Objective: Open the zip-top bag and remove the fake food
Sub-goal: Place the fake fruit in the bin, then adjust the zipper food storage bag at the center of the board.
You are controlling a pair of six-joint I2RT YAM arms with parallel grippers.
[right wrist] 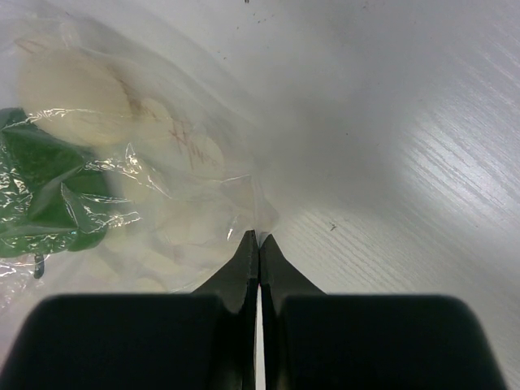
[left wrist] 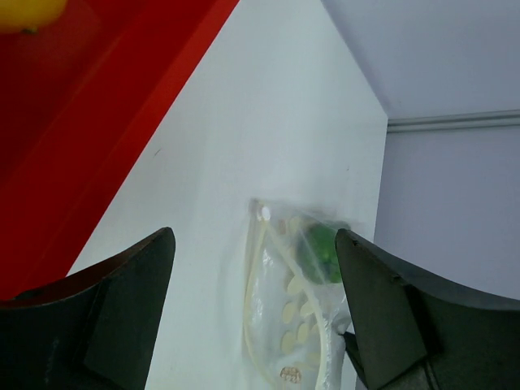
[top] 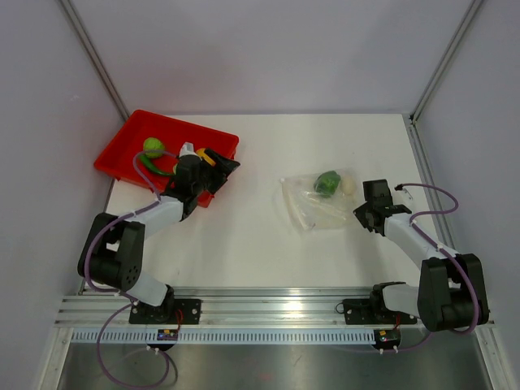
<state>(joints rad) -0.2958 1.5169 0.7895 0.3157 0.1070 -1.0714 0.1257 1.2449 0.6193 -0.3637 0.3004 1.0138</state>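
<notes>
The zip-top bag (top: 313, 213) lies right of centre on the table (top: 244, 236), with a green piece (top: 327, 184) and pale pieces (top: 348, 185) of fake food inside. Our right gripper (right wrist: 258, 240) is closed tight, its tips at the bag's right corner. We cannot tell whether plastic is pinched. Our left gripper (left wrist: 253, 236) gapes wide and empty at the red tray's (top: 122, 150) near right edge, far left.

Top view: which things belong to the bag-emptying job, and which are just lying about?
Job: clear crinkly plastic zip-top bag; green toy vegetable inside it.
Lying about: red plastic tray; round yellow-green toy fruit in it.
</notes>
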